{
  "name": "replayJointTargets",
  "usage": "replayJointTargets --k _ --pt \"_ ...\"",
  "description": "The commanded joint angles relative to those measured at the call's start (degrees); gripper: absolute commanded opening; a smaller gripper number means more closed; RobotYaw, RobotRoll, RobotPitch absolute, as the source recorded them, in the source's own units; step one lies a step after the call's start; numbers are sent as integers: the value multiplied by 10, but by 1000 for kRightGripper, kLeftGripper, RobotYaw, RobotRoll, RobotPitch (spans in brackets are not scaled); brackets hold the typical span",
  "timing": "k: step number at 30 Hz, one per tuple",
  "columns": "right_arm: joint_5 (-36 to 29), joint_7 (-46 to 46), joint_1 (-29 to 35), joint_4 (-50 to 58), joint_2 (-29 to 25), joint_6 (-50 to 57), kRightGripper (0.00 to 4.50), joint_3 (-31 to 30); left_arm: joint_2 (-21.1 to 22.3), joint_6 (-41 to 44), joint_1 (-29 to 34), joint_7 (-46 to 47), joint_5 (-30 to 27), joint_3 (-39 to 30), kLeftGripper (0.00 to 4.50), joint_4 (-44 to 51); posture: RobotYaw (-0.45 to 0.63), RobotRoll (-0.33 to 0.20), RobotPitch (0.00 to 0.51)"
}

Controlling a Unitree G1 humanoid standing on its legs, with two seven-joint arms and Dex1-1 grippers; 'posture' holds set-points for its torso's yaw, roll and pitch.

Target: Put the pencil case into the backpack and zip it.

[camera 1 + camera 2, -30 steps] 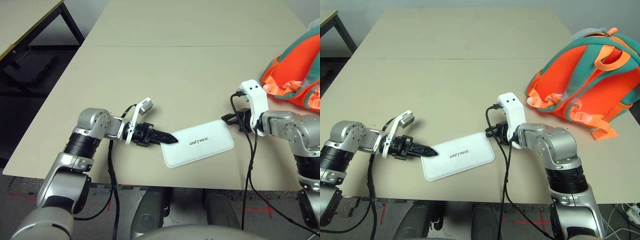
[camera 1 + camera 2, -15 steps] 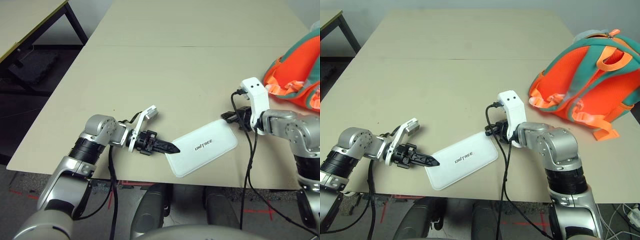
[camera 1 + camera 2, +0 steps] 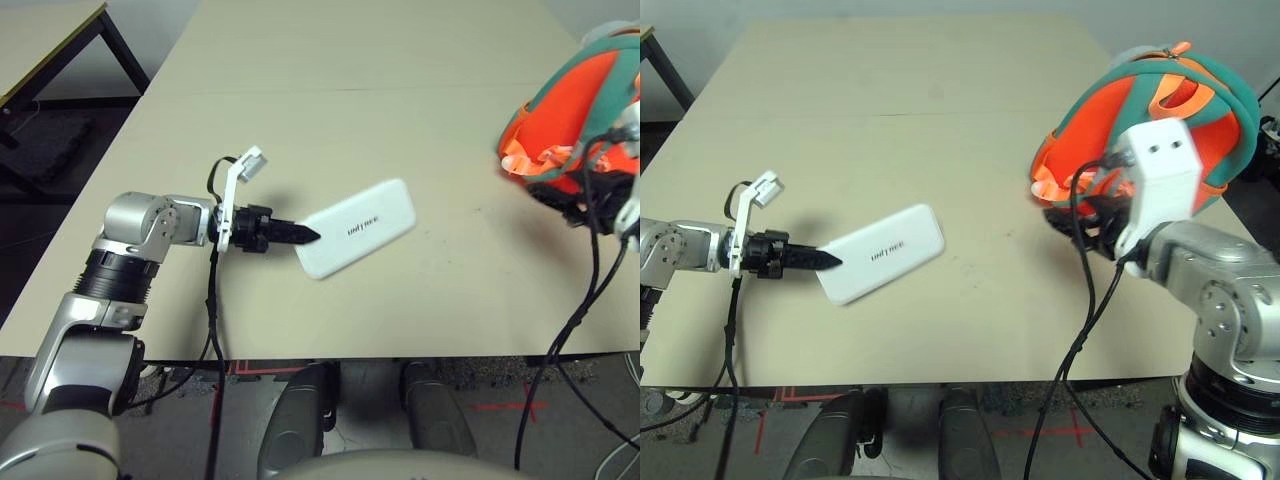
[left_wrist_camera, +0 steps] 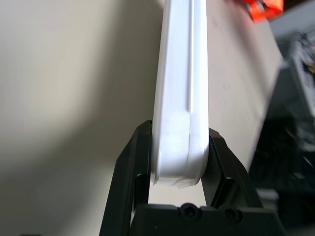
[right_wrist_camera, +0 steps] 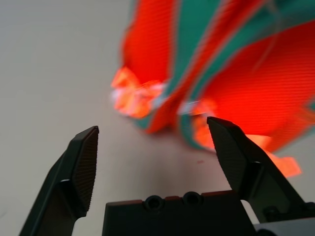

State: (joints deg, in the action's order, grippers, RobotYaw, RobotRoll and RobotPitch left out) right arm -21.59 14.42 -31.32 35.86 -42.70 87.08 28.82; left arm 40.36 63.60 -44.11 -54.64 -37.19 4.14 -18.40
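Above the table, pencil case edge-gripped.

So the left hand has the white pencil case pinched by its short end, black fingers clamped on the corner nearest the counter's left edge. The case sits at an angle, its far end pointing toward the counter's far right corner, and there's a shadow under it on the counter. It hangs over the middle of the counter, somewhat closer to the near edge. The orange and teal backpack is way over by the right edge, well apart from the case, with its straps and buckles facing the middle. Black cables dangle past the near edge on both sides.
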Motion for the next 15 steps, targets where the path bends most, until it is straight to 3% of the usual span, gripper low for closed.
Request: replayJointTargets --k 1,7,15 --pt "45 -55 -29 8 29 -12 4500 11 -20 -16 -17 34 35 -11 1437 -37 -68 0 203" --pt "86 -101 -43 -3 73 -51 4500 -4 -40 -28 -43 31 58 -9 1436 -68 -76 0 200" --pt "131 -137 -8 -46 114 -159 4500 -18 -46 -42 -68 27 84 -13 1436 -102 -61 0 197"
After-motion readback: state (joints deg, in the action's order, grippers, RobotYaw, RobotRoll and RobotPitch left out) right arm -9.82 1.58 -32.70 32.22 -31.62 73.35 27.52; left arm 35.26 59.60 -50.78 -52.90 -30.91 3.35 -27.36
